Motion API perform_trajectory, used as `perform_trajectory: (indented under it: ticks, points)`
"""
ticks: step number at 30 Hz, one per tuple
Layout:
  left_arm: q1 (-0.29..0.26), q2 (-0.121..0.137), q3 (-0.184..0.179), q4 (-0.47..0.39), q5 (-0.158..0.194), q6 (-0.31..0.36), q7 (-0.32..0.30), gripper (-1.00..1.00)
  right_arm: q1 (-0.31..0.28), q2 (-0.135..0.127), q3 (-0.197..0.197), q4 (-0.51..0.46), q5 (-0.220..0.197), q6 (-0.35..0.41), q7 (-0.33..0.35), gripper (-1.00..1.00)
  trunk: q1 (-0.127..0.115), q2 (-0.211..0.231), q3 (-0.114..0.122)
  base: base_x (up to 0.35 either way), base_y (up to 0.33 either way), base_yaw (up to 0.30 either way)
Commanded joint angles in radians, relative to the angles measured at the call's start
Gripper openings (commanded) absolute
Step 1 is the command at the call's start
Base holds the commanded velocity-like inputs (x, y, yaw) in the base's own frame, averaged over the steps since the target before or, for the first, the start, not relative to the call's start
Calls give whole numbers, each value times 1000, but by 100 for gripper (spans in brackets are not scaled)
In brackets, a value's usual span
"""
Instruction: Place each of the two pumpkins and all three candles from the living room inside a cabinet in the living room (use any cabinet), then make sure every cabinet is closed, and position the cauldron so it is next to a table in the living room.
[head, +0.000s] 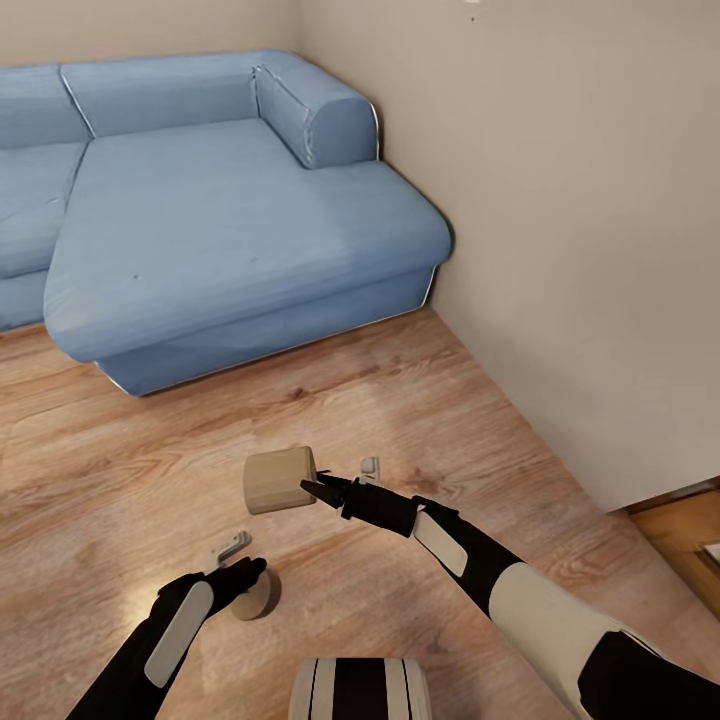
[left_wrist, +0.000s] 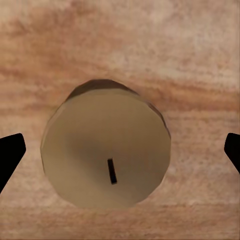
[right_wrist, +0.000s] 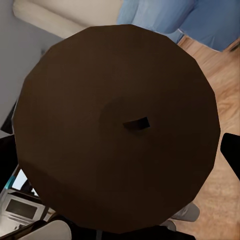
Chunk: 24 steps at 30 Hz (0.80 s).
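The big blue fabric corner sofa (head: 230, 210) fills the far side of the room against the plain beige wall (head: 560, 220), and the warm wooden plank floor (head: 120, 450) spreads in front of it toward the robot. Of the task's things, two are in view: a squat pale beige candle (head: 278, 480) held on its side above the floor, just ahead of the right gripper (head: 312, 487), and a second pale beige candle (left_wrist: 106, 152) standing upright on the floor under the left gripper (head: 250, 570). The right pincer seems clamped on the first candle, whose flat wick end crowds the right wrist view in deep shadow. The left pincer is spread wide: in the left wrist view its dark fingertips (left_wrist: 10, 155) stand well apart on either side of the standing candle, not touching it. The step in hand looks like picking up this second candle. To do it well, I would keep the wick dot centred between the tips, lower straight down so both pads meet the round side evenly, and close gently before lifting, keeping the right arm steady meanwhile.
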Motion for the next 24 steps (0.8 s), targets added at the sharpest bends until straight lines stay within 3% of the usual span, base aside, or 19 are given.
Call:
perform_trajectory:
  ticks: [1, 13, 24]
  points:
    - [0, 1, -3, -1, 10, 0, 10, 100, -1, 0, 3, 1, -11, 11, 2, -100, 0, 0, -1, 18, 13, 0]
    - [0, 1, -3, -4, 10, 0, 10, 100, -1, 0, 3, 1, -11, 12, 2, -100, 0, 0, -1, 2, 1, 0]
    - [0, 3, 1, -2, 10, -28, 10, 100, -1, -1, 3, 1, -19, 12, 2, -100, 5, -3, -43, 0, 0, 0]
